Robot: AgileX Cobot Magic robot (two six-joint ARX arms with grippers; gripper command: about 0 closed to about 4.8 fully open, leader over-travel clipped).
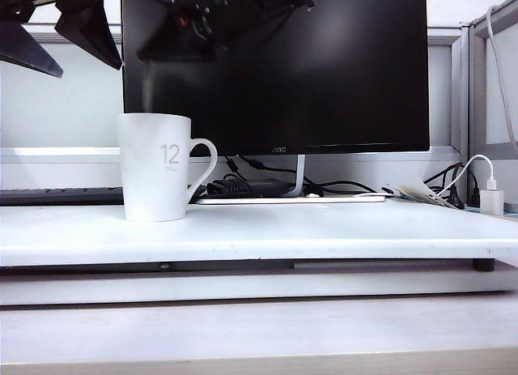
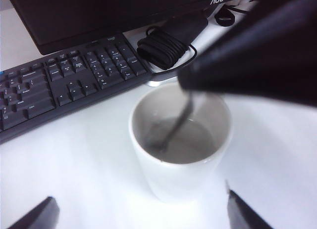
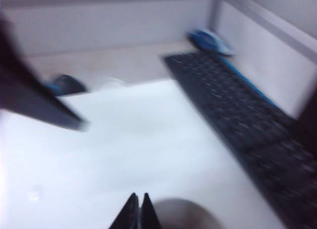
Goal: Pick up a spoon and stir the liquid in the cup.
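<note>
My right claw (image 3: 137,211) pinches spoon (image 2: 173,132) in cup (image 2: 179,140) | left claw (image 2: 141,214) wide apart above | hard swirl may spill or tip cup.

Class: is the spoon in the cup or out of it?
In. In the left wrist view the spoon slants down into the cup, its tip in the liquid.

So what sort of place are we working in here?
Most likely an office desk: a monitor stands behind the cup, a black keyboard lies beside it, and a charger with cables sits to the right.
</note>
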